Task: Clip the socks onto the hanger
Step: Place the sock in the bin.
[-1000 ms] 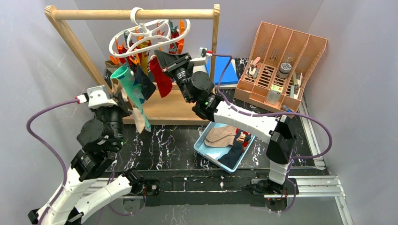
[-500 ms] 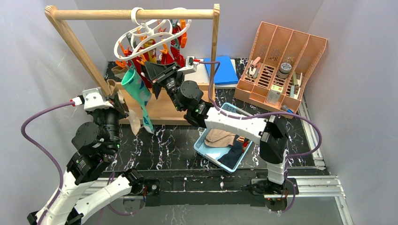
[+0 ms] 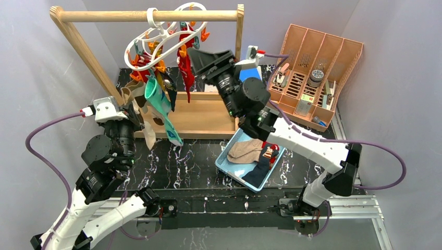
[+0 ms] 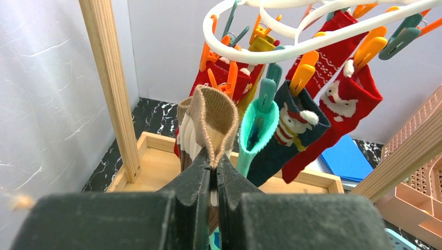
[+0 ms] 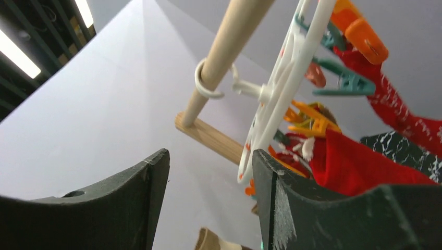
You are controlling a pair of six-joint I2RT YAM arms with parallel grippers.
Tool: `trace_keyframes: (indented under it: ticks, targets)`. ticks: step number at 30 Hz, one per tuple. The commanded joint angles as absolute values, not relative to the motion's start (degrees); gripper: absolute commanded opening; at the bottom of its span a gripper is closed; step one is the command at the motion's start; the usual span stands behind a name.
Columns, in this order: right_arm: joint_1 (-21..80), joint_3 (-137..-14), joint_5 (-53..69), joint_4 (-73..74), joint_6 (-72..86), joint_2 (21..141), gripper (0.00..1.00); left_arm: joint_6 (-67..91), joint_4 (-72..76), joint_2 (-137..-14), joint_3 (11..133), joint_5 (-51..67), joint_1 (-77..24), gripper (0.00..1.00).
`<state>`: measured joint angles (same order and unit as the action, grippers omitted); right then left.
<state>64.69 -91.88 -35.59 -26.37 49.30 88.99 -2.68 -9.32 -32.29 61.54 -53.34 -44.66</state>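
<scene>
You see a wooden rack (image 3: 104,16) at the back of a black marble table (image 3: 193,156). Plain grey walls (image 3: 31,62) close in behind and on both sides of it. Right of the rack sit a blue folder (image 4: 346,156) and a peach organiser (image 3: 333,49). Strip lights (image 5: 15,52) glow above it.

Lower part of the beige sock (image 4: 211,112) hides inside the left pincer (image 4: 214,167); the hanger (image 4: 245,55) is cropped above.

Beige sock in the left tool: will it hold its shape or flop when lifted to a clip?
Probably floppy: the beige sock folds over above the left tool and hangs limp below it. Likely light, since a fingertip pinch holds it. Its ribbed knit probably resists slipping.
</scene>
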Motion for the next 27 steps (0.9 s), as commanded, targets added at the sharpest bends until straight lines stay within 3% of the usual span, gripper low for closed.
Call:
trace_keyframes:
  ticks: [1,13,27]
  targets:
    - [61.28,-97.52,-36.02,-22.18,48.92,89.64,0.68,-1.75,-6.92,-33.62,61.35,-52.94,-44.74,0.0]
    - [55.69,-113.33,-31.37,-10.31,52.87,99.47,0.66,-2.16,-6.04,-34.9,60.87,-52.21,-44.76,0.0]
    - [54.94,-119.73,-30.46,-13.53,54.3,107.62,0.64,-3.6,-5.35,-34.25,60.4,-52.26,-44.74,0.0]
